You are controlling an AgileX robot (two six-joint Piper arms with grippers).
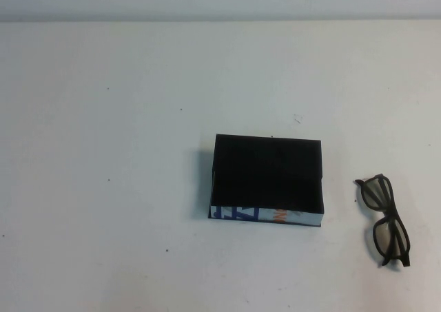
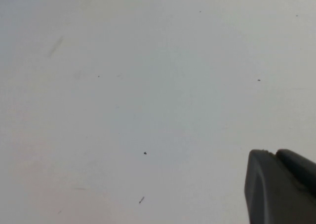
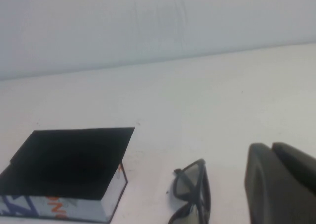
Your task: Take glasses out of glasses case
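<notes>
The glasses case (image 1: 267, 178) is a shallow black box at the table's middle, open, with a black interior that looks empty. Its white side (image 1: 265, 216) with blue and orange print faces me. The glasses (image 1: 383, 219), dark and thick-rimmed, lie folded on the table to the right of the case, apart from it. The right wrist view shows the case (image 3: 69, 162) and the glasses (image 3: 192, 194), with my right gripper (image 3: 270, 146) shut and empty, beside the glasses and not touching them. My left gripper (image 2: 274, 152) is shut and empty over bare table. Neither gripper shows in the high view.
The white table (image 1: 103, 188) bears only small dark specks. A pale wall (image 3: 148, 26) runs along its far edge.
</notes>
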